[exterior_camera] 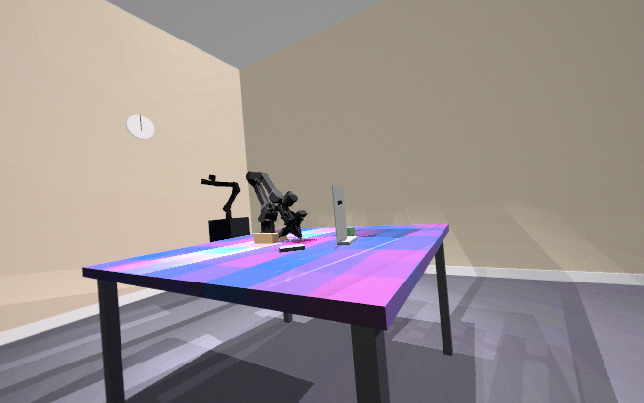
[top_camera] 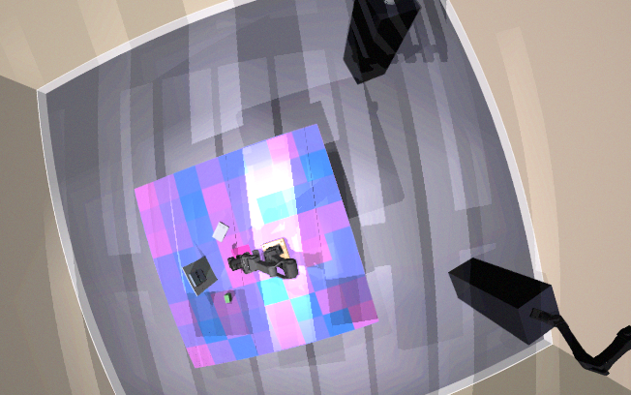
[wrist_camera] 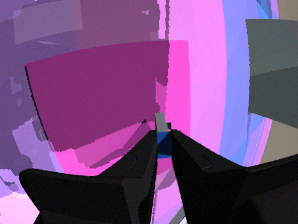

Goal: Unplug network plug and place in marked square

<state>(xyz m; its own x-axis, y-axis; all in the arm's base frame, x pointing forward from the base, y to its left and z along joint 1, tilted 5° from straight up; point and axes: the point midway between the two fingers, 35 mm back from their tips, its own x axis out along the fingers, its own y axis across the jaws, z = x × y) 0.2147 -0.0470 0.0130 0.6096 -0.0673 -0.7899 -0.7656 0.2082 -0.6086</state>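
Observation:
My gripper (top_camera: pixel 231 263) (exterior_camera: pixel 300 238) (wrist_camera: pixel 162 135) is shut on the plug and points down, low over the table. The plug (wrist_camera: pixel 164 143) shows between the fingertips in the wrist view as a small blue body with a grey end. It is out of the socket. The marked square (top_camera: pixel 240 251) (wrist_camera: pixel 100 100) is magenta and lies under the gripper; in the wrist view the plug appears in front of its right part. Whether the plug touches the table I cannot tell. The upright panel (exterior_camera: pixel 339 219) (wrist_camera: pixel 272 75) stands apart from the gripper, beyond its fingertips.
A thin pale box (top_camera: pixel 221 231) (exterior_camera: pixel 291 248) lies to one side of the arm. A green cube (top_camera: pixel 227 298) (exterior_camera: pixel 351 231) lies to the other side, near the panel. A wooden block (exterior_camera: pixel 266 238) is by the arm's base. Black pedestals (top_camera: pixel 498 295) (top_camera: pixel 379 39) stand off the table.

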